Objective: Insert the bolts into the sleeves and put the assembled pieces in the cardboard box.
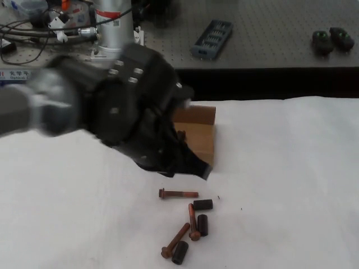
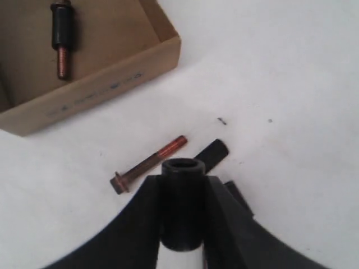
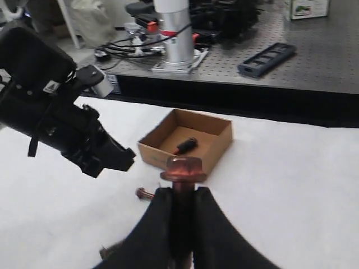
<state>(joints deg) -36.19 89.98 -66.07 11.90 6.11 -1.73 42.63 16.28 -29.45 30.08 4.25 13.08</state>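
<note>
The left pincer (image 2: 184,182) clamps a sleeve (image 2: 182,224) by its sides, the right pincer (image 3: 180,195) a bolt (image 3: 182,168) by its shank, head clear of the tips, the cardboard box (image 3: 216,140) just beyond it; both look stiff, light and probably slick.

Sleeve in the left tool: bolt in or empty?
Empty. The sleeve held in the left tool shows an open hollow bore in the left wrist view; a bolt sits separately in the right tool.

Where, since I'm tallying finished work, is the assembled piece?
The assembled piece lies inside the cardboard box at mid-bench, seen in both wrist views, beyond the loose bolts.
</note>
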